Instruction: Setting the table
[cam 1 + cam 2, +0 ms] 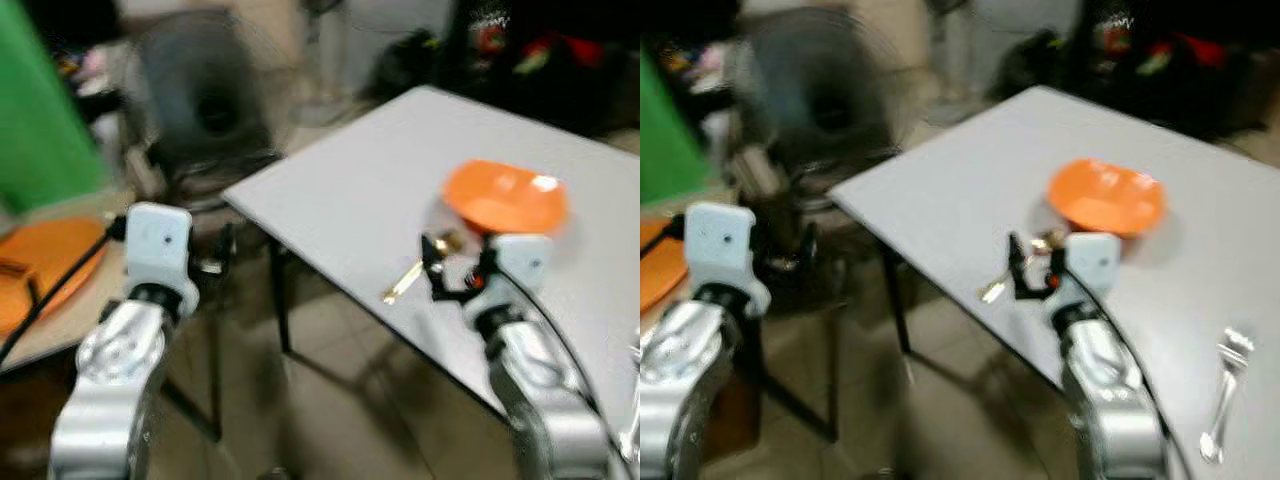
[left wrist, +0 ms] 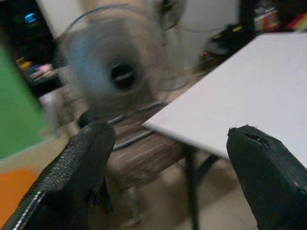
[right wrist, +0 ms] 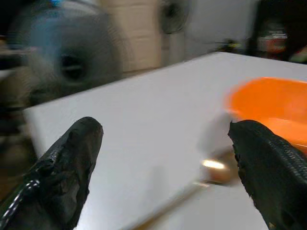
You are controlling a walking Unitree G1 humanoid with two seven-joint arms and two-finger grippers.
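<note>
While the right claw (image 3: 168,158) is held low over the near edge of the white counter (image 1: 340,200), its fingers spread wide and empty, the step in hand is judged to be the placing or fetching of a golden spoon (image 1: 415,272). That spoon lies on the counter just beside the orange bowl (image 1: 505,197), between the claw's fingers as seen from the right wrist, and just ahead of them. A fork (image 1: 1223,385) lies well apart, toward the robot's right. The left claw (image 2: 168,177) is held open and empty off the counter's corner, a fan (image 2: 115,76) beyond it. Next, a short, steady reach would likely be needed.
</note>
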